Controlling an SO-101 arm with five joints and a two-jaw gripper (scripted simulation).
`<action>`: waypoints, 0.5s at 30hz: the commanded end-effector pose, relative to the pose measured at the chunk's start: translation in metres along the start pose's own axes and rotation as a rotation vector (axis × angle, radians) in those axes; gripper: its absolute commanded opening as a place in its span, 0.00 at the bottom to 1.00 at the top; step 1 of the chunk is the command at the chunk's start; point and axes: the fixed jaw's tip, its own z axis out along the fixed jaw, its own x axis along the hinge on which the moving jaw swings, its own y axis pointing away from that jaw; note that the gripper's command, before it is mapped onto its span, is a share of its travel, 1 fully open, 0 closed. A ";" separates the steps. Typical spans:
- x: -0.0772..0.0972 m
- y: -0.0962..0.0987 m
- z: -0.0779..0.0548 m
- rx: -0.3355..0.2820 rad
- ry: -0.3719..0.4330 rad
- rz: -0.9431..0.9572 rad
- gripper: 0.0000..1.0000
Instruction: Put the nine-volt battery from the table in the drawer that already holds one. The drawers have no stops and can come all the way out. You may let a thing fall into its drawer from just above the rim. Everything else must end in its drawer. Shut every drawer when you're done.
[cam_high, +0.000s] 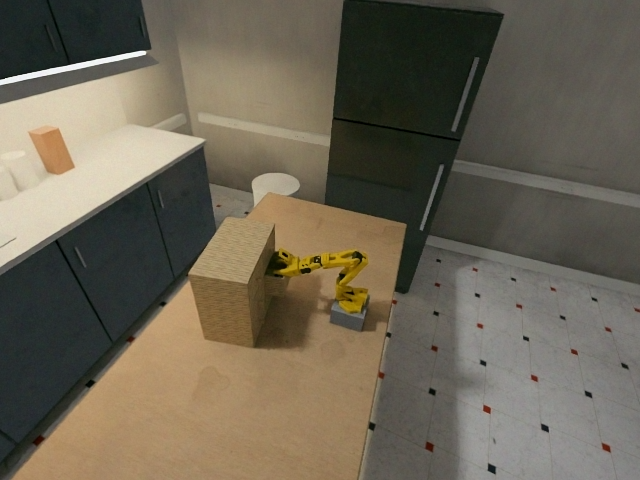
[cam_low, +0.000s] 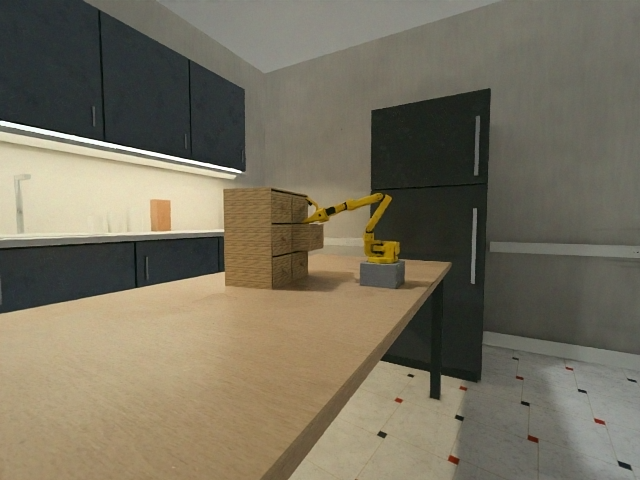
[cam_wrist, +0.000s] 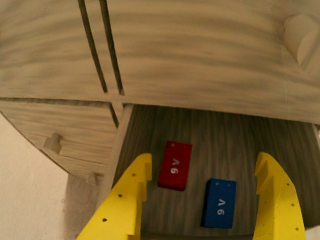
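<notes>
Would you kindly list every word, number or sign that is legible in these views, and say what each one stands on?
"9V", in white: on the red battery lying in the open drawer, seen upside down in the wrist view.
"9V", in white: on the blue battery beside it in the same drawer, also upside down.
A white dot near each marking; too blurred to tell more.
Nothing else carries readable text.

The yellow arm (cam_high: 338, 260) rises from its grey base block (cam_high: 345, 319), bends at the elbow and reaches out level; its gripper (cam_wrist: 200, 210) points downward, fingers parted and holding nothing
</notes>
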 end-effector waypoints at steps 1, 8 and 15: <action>-0.013 0.000 -0.004 -0.001 -0.012 -0.012 0.34; -0.027 0.001 -0.011 -0.001 -0.012 -0.020 0.34; -0.027 0.001 -0.011 -0.001 -0.012 -0.020 0.34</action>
